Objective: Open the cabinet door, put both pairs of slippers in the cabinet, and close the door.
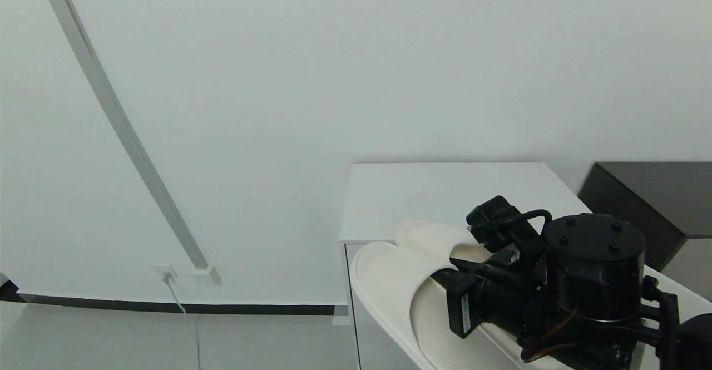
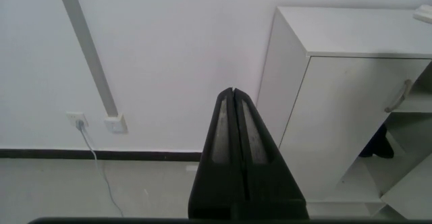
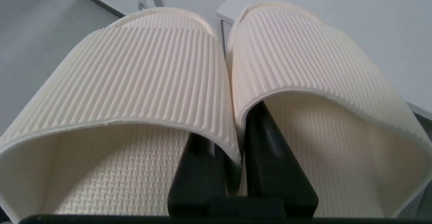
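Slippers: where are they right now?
The slippers sit side by side in the right gripper, low on the head view's right, near the top of the white cabinet.

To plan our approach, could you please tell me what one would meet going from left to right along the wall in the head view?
Wall socket → box at the foot of the wall strip → white cabinet → dark unit.

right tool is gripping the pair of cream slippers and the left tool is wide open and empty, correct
Only the left tool is wrong: it is shut and empty, as the left wrist view shows. The right tool does grip the pair of cream slippers.
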You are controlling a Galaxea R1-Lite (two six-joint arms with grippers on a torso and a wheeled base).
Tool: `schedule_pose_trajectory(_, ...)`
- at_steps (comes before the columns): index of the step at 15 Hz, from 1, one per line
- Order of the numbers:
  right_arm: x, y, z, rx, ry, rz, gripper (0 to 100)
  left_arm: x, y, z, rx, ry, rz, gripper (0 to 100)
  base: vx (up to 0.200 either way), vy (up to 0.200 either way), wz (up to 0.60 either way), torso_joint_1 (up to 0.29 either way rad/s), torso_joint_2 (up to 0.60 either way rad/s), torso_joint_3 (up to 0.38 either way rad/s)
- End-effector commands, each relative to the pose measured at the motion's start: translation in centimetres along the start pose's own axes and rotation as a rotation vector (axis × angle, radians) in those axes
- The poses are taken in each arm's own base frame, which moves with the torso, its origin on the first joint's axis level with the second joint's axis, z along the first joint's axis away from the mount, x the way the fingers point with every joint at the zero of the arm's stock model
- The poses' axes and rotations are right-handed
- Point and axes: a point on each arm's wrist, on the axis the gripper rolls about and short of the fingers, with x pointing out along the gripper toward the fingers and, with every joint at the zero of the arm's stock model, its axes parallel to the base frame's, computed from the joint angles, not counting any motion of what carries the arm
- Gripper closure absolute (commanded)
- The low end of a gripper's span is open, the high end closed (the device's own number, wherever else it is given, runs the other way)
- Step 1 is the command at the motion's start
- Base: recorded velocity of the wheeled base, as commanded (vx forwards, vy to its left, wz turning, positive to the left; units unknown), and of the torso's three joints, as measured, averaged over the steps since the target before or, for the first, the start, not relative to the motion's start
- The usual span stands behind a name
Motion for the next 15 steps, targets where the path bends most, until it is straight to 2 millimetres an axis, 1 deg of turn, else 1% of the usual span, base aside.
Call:
schedule_pose_trajectory(1, 0.10, 0.02, -0.10, -0.001, 0.004, 0.000, 100, 0.00, 0.00, 0.00, -0.001, -0.001, 0.000, 100, 0.000, -0.200, 0.00, -0.002, 0.00, 0.002)
schedule_pose_trajectory(15, 0.05, -0.02, -0.30, -0.002, 0.010, -0.003, 100, 0.00, 0.00, 0.00, -0.001, -0.001, 0.001, 100, 0.000, -0.200, 0.00, 0.002, 0.00, 0.001)
